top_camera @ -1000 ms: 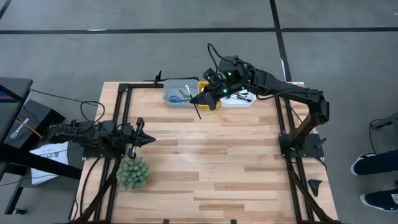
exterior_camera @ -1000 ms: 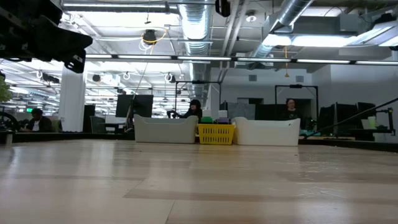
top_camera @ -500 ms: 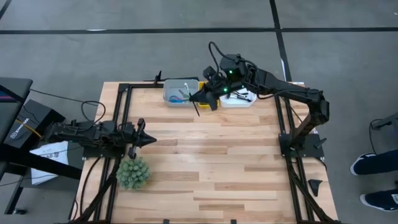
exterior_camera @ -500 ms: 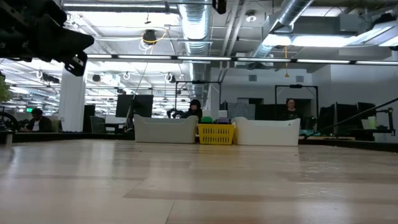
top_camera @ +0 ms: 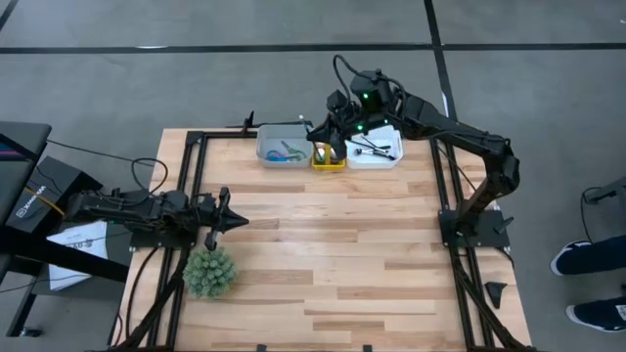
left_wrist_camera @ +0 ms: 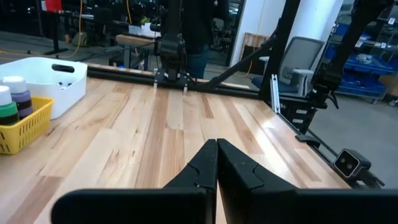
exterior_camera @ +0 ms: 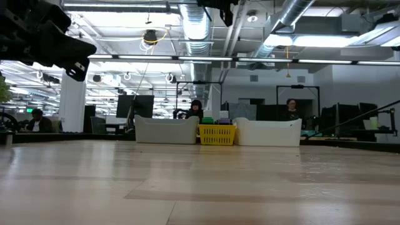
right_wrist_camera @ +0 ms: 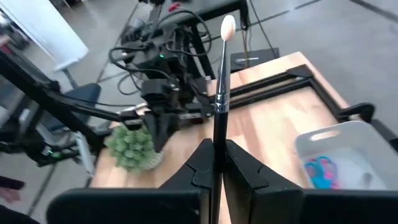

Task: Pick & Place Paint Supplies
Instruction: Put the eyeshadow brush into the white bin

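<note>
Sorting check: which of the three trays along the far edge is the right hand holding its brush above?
The yellow tray, the middle one: the right hand with the brush hangs over it, between the grey tray and white tray.

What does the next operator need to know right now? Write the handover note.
Right gripper: shut on a brush, raised above the trays at the table's far edge.
Left gripper: shut, empty, parked at the left edge beside the green plant ball.
Scissors lie in the grey tray; paint bottles stand in the yellow tray; brushes lie in the white tray.
Left: set the held brush down. No supplies show loose on the table.
</note>
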You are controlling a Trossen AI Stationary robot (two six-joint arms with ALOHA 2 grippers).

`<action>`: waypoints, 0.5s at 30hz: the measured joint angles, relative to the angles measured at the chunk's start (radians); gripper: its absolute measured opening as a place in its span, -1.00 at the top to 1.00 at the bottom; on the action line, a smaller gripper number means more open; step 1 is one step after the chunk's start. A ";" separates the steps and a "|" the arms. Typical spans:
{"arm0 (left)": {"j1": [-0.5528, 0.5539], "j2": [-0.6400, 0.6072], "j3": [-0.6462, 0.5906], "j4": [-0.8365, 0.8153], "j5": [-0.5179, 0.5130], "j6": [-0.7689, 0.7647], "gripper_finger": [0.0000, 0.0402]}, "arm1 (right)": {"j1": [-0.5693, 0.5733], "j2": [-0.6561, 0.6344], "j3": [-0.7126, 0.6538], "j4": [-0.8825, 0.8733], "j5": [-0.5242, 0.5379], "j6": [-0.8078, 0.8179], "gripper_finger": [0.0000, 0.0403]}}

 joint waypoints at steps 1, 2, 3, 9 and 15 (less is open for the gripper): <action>0.000 0.004 0.000 0.000 0.000 0.000 1.00 | -0.007 0.000 0.000 -0.007 0.000 -0.020 0.94; 0.000 0.008 0.000 0.000 0.000 0.000 1.00 | -0.014 0.000 0.000 -0.011 0.000 -0.038 0.94; 0.000 0.011 0.000 0.000 0.000 0.000 1.00 | -0.021 0.000 0.000 -0.013 0.000 -0.053 0.94; 0.000 0.019 0.000 0.002 -0.001 0.000 1.00 | -0.078 0.000 0.000 -0.112 -0.004 -0.178 0.94; 0.000 0.019 0.000 0.002 -0.002 0.000 1.00 | -0.146 0.000 0.000 -0.264 -0.054 -0.349 0.94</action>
